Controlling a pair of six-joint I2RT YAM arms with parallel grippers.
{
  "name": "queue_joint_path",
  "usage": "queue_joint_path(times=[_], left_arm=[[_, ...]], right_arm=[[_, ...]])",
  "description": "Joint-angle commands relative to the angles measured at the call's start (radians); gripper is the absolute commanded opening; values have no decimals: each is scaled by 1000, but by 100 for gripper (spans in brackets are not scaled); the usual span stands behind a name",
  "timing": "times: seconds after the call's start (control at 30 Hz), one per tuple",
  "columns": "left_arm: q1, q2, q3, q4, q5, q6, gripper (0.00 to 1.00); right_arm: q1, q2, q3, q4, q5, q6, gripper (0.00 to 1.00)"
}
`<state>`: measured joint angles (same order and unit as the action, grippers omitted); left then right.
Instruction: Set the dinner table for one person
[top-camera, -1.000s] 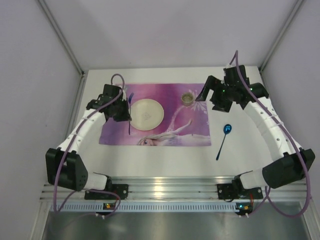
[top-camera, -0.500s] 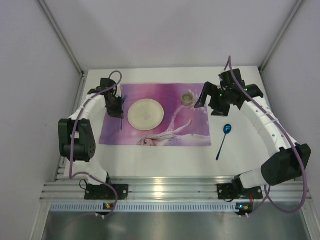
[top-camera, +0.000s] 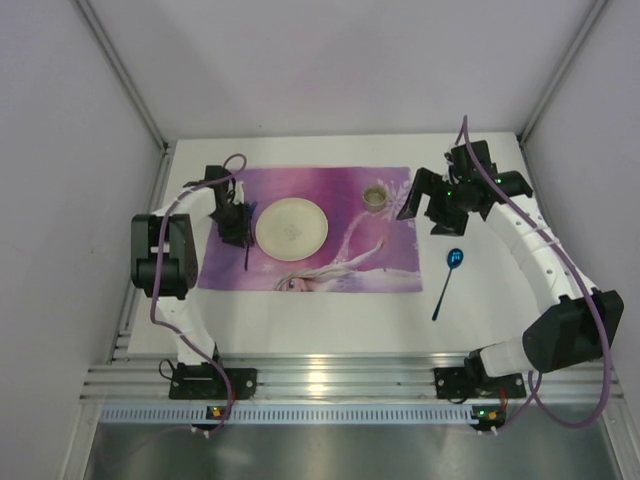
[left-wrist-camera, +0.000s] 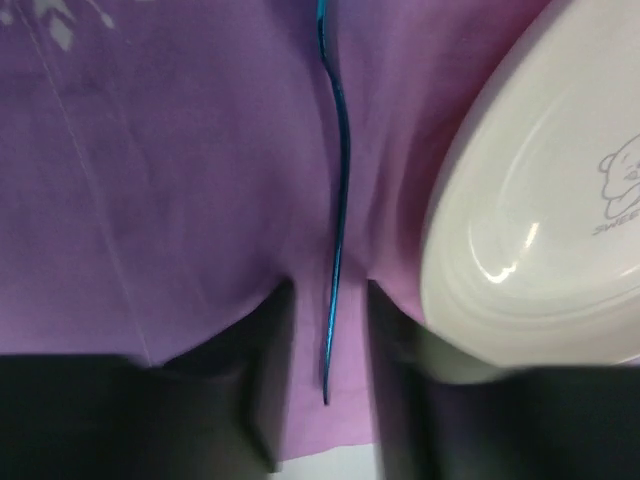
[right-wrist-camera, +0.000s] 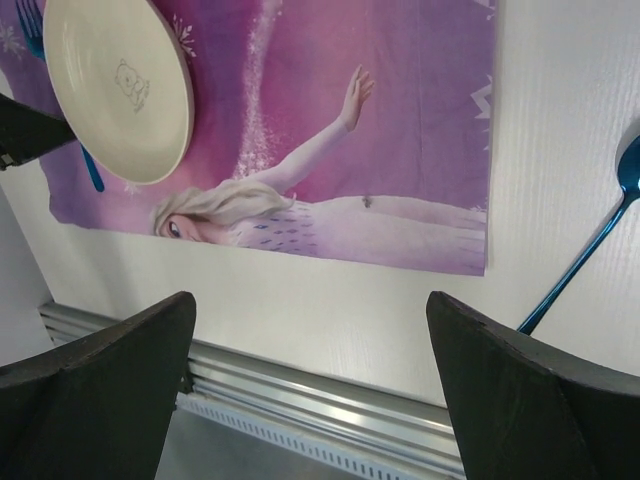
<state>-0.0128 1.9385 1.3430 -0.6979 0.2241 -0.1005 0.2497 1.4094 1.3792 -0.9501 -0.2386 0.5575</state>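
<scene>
Fork handle (left-wrist-camera: 338, 200) lies free between parted left jaws, clear only wrist-close.

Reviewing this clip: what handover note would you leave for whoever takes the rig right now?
Left gripper: jaws parted either side of the fork handle, not gripping.
Right gripper: wide open, empty, near the cup.
Done: plate and cup on the placemat; fork lying left of the plate.
Left: spoon lies on the bare dinner table, right of the mat; it probably goes beside the plate.

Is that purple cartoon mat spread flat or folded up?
Spread flat. The purple mat lies open as a full rectangle on the dinner table, with the plate and cup resting on it.
</scene>
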Motion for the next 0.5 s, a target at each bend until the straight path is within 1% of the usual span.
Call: queue_joint_path(times=[0.0, 0.07, 0.1, 0.13, 0.23, 0.33, 0.47], left_arm=[[85, -1, 22, 43, 11, -31, 59], [134, -6, 4, 47, 23, -42, 98], [157, -10, -4, 51, 29, -54, 98], [203, -32, -19, 57, 46, -62, 98], [256, -87, -24, 66, 54, -91, 98], [261, -131, -12, 55, 55, -105, 98], [260, -179, -13, 51, 129, -146, 98]], right_arm=[[-23, -15, 21, -3, -10, -28, 100], [-29, -15, 24, -3, -4, -28, 100], [-30, -16, 26, -4, 2, -30, 100], [-33, -18, 23, -6, 15, -33, 100], [-39, -21, -8, -13, 73, -41, 100], [-56, -20, -75, -13, 104, -38, 100], [-75, -15, -153, -6, 142, -39, 100]])
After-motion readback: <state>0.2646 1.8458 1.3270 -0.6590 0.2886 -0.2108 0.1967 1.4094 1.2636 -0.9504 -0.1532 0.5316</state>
